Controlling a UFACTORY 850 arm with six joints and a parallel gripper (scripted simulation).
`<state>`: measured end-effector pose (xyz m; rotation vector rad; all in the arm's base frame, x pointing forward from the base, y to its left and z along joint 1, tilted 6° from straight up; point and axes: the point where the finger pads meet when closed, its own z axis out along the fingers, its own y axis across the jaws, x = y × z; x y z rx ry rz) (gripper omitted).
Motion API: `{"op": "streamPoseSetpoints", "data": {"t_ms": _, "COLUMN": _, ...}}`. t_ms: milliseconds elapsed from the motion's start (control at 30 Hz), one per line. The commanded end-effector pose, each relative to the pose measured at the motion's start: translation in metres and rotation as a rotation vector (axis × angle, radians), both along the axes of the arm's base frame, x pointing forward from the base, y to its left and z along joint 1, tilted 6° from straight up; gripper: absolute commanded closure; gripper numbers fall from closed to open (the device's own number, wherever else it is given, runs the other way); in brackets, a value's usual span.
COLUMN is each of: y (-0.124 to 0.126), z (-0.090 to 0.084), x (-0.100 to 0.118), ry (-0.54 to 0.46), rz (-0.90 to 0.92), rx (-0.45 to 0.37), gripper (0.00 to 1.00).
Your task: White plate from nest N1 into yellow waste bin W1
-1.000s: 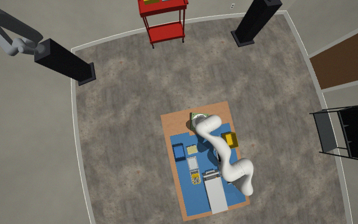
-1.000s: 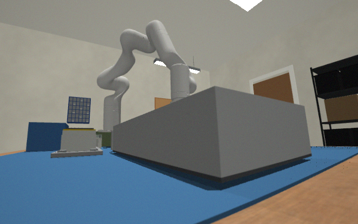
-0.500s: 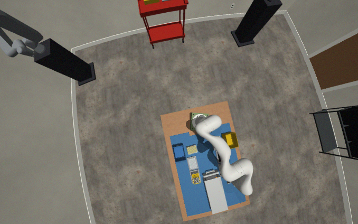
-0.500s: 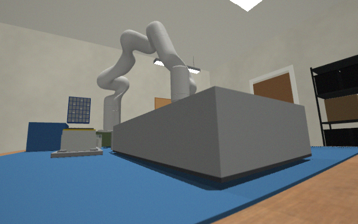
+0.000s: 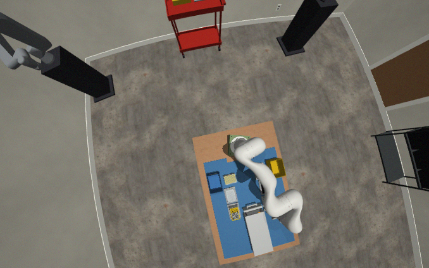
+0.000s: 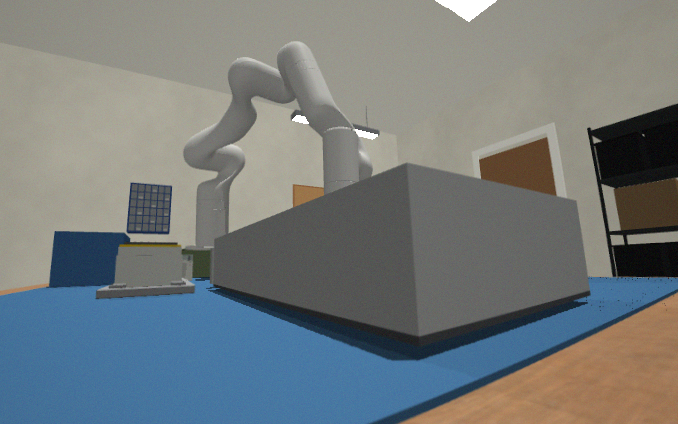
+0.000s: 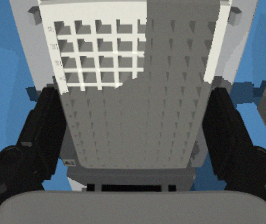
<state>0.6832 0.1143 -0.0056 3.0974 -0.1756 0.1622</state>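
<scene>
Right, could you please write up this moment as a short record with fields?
hand: open, holding nothing, low over the plate
fingers: one on each side of the white plate
white plate: lying flat in its nest, partly in the hand's shadow
yellow bin: upright on the bench, beside the arm; no plate seen in it
blue bin: at the mat's opposite edge
cooler: large grey housing on the blue mat
task stage: plate not yet gripped
</scene>
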Motion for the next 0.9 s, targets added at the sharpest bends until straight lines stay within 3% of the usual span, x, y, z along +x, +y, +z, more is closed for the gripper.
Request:
{"op": "streamPoseSetpoints", "data": {"t_ms": 0, "y": 0.0003, "z": 0.0011, "x": 0.0011, "ry": -0.002, "rz": 0.000, "rx": 0.000, "gripper": 0.00}}
{"op": "streamPoseSetpoints", "data": {"t_ms": 400, "y": 0.0003, "z": 0.0012, "x": 0.0011, "ry": -0.002, "rz": 0.000, "rx": 0.000, "gripper": 0.00}}
{"op": "streamPoseSetpoints", "data": {"t_ms": 433, "y": 0.0003, "z": 0.0018, "x": 0.0011, "ry": -0.002, "rz": 0.000, "rx": 0.000, "gripper": 1.00}}
{"op": "streamPoseSetpoints", "data": {"t_ms": 867, "y": 0.0003, "z": 0.0022, "x": 0.0010, "ry": -0.002, "rz": 0.000, "rx": 0.000, "gripper": 1.00}}
